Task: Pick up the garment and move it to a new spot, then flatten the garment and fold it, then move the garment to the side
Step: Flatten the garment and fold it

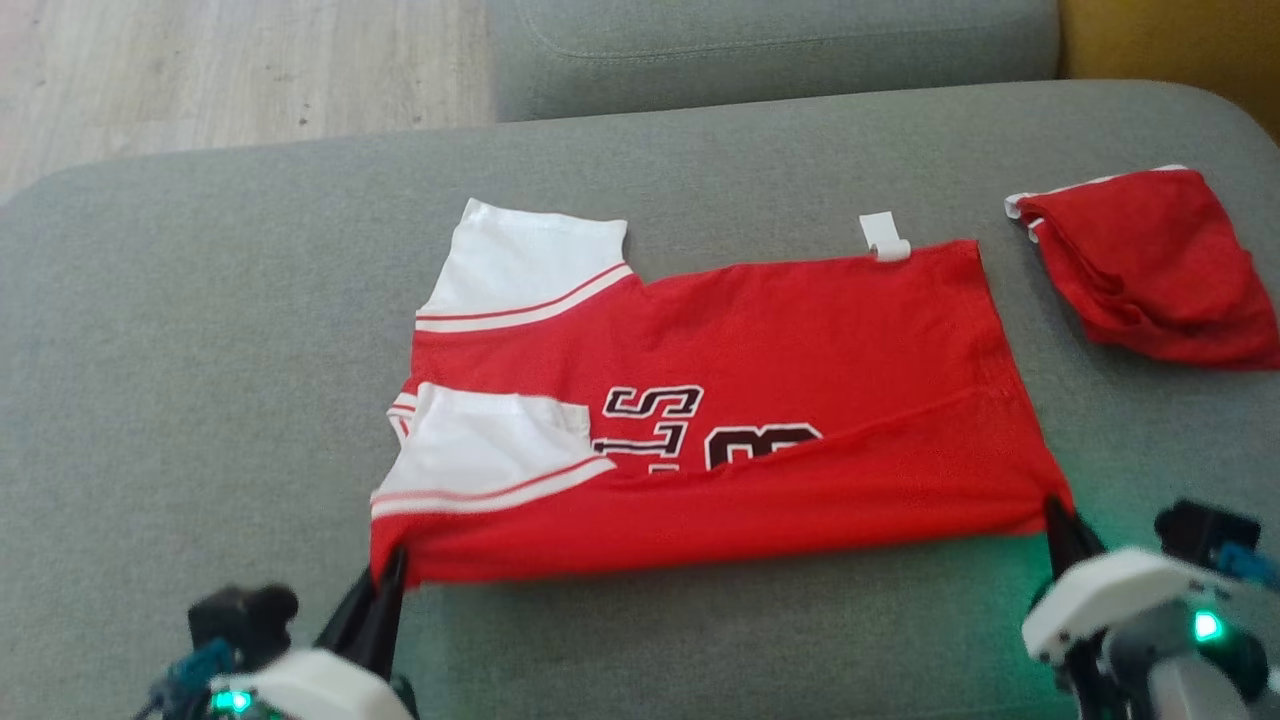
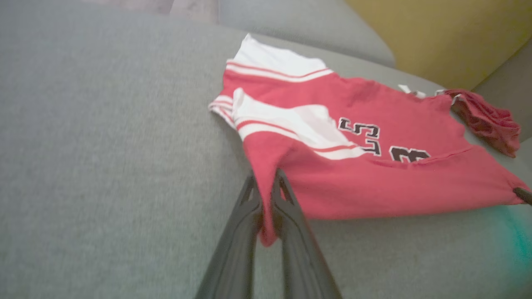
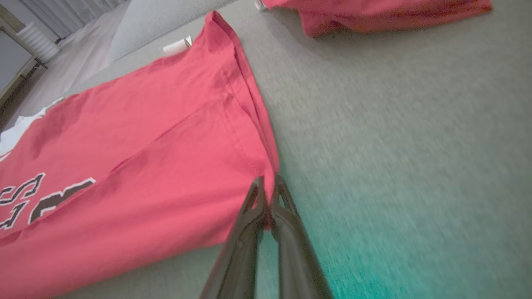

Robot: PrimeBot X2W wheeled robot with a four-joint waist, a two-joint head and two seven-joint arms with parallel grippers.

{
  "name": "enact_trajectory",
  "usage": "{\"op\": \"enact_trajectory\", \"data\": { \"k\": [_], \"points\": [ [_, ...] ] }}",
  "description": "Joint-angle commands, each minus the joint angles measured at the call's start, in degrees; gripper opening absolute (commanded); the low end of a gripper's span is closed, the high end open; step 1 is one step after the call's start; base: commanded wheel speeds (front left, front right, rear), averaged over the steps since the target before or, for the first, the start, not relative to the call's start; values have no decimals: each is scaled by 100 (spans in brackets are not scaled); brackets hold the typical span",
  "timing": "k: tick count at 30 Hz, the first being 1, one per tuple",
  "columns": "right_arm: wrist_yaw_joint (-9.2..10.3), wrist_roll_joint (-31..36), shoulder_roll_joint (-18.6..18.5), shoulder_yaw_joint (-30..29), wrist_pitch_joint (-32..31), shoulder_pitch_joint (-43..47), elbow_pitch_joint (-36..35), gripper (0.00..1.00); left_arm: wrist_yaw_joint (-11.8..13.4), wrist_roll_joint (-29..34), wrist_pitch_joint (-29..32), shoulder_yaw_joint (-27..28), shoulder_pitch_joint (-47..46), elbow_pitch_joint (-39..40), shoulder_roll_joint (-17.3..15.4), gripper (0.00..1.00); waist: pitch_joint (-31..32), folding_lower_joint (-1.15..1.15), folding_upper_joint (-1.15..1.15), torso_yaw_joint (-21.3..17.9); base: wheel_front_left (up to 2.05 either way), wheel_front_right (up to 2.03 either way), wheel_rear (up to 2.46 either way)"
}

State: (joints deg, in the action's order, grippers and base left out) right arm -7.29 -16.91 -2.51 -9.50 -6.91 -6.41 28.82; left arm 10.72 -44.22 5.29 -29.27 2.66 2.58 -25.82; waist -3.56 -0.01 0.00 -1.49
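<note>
The garment (image 1: 800, 330) is a red jersey with white sleeves and black lettering, spread on the grey couch cushion (image 1: 200, 350); its near long edge is folded partway over the front. My left gripper (image 1: 393, 562) is shut on the near left corner, where red cloth bunches between the fingers (image 2: 249, 195) in the left wrist view. My right gripper (image 1: 1055, 510) is shut on the near right corner of the garment (image 3: 166, 145), pinching its hem between the dark fingertips (image 3: 257, 193). A white tag (image 1: 885, 238) sticks out at the far edge.
A second red cloth (image 1: 1150, 265) lies crumpled at the cushion's right end, also seen as a red heap (image 2: 486, 118) from the left wrist. Another grey cushion (image 1: 770, 50) lies beyond, wooden floor (image 1: 230, 70) to the far left, a yellow surface (image 1: 1170, 40) far right.
</note>
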Motion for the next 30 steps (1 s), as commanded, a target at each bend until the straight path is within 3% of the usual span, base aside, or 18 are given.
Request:
{"op": "enact_trajectory", "data": {
  "k": [1,7,8,9,10,11,12,20,30],
  "points": [
    [-20,-66,-37,164,57,-87,-330,0,76,-48,-52,278,-158,164,-148,0,-20,1,0,-21,0,0,0],
    [-20,-294,-37,289,270,323,-532,0,100,-81,-148,203,132,-239,-98,0,-31,1,0,-92,0,0,0],
    [-20,-265,-37,287,314,355,-542,11,93,-111,-153,205,157,-305,-84,0,-26,1,0,-103,0,0,0],
    [-20,-240,-37,278,349,380,-546,43,82,-118,-162,200,172,-361,-84,15,-19,1,0,-113,0,0,0],
    [-20,-222,-37,270,382,403,-549,81,74,-113,-182,197,182,-406,-86,36,-10,1,0,-120,0,0,0],
    [-20,-197,-37,260,407,429,-552,100,66,-114,-202,196,188,-442,-83,77,-1,1,0,-126,0,0,0],
    [-20,-169,-37,253,415,458,-553,100,59,-124,-215,197,195,-469,-77,100,8,1,0,-132,0,0,0],
    [-20,35,-37,141,385,571,-757,100,-33,-71,-339,328,-109,-386,-191,100,-7,1,0,-193,0,0,0],
    [-20,181,-37,317,255,-5,-1346,100,-238,271,294,651,-1919,15,-899,100,-383,1,0,-391,0,0,0]
  ]
}}
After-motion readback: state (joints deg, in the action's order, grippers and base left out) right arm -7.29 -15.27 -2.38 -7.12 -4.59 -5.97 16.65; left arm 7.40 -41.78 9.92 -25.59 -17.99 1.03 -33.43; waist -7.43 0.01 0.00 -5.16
